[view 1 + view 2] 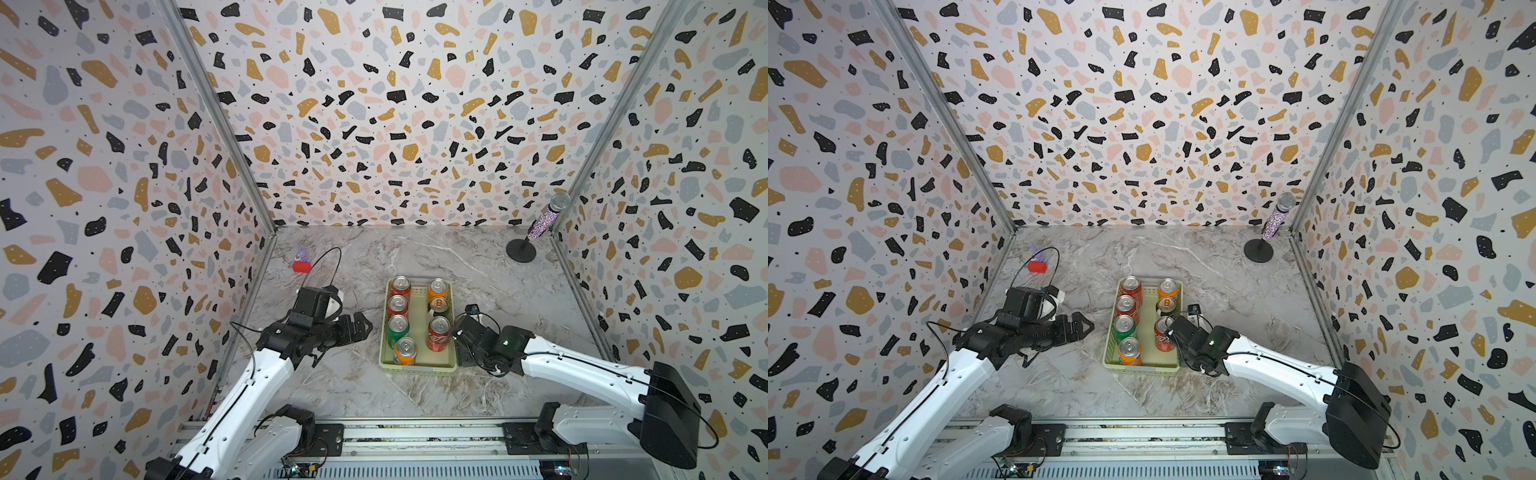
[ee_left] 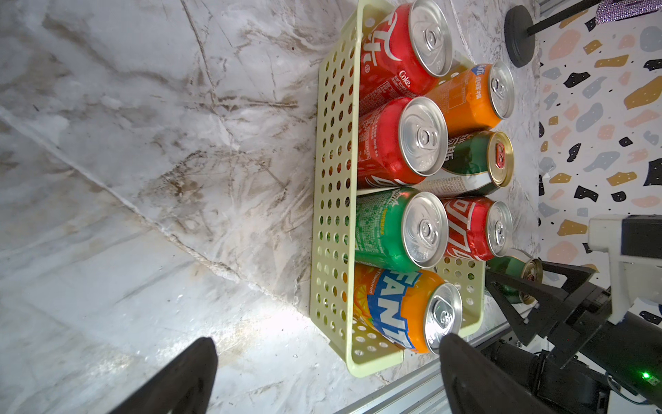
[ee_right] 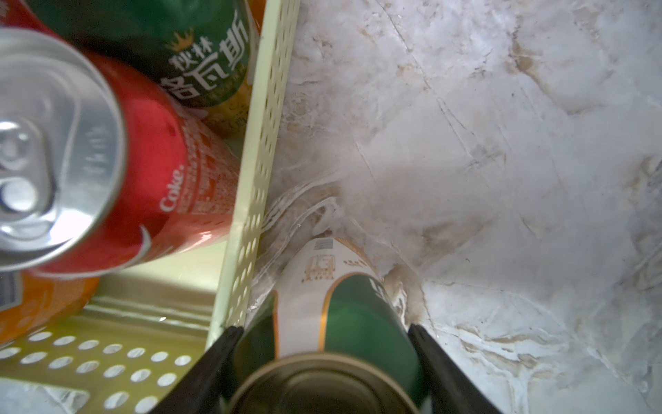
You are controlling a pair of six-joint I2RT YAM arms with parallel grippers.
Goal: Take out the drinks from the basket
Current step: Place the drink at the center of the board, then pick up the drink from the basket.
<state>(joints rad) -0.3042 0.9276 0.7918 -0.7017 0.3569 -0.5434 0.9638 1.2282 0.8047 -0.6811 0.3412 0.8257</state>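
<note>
The pale yellow-green basket (image 1: 419, 365) (image 1: 1142, 368) stands mid-table with several upright drinks in two rows: red cans (image 1: 401, 286), a bright green can (image 1: 398, 328), orange cans (image 1: 405, 351) and a dark green gold-topped can (image 1: 438, 305). Just outside the basket's right wall (image 3: 258, 161) a dark green-and-white can (image 3: 354, 312) (image 2: 508, 267) stands on the marble. My right gripper (image 3: 322, 328) is shut on it from above, a finger against each side. My left gripper (image 1: 357, 328) (image 2: 322, 376) hangs open to the left of the basket, with nothing between its fingers.
A glittery microphone on a black round stand (image 1: 536, 232) is at the back right corner. A small red-and-purple toy (image 1: 301, 264) lies at the back left. Patterned walls close three sides, and a metal rail (image 1: 415, 432) runs along the front.
</note>
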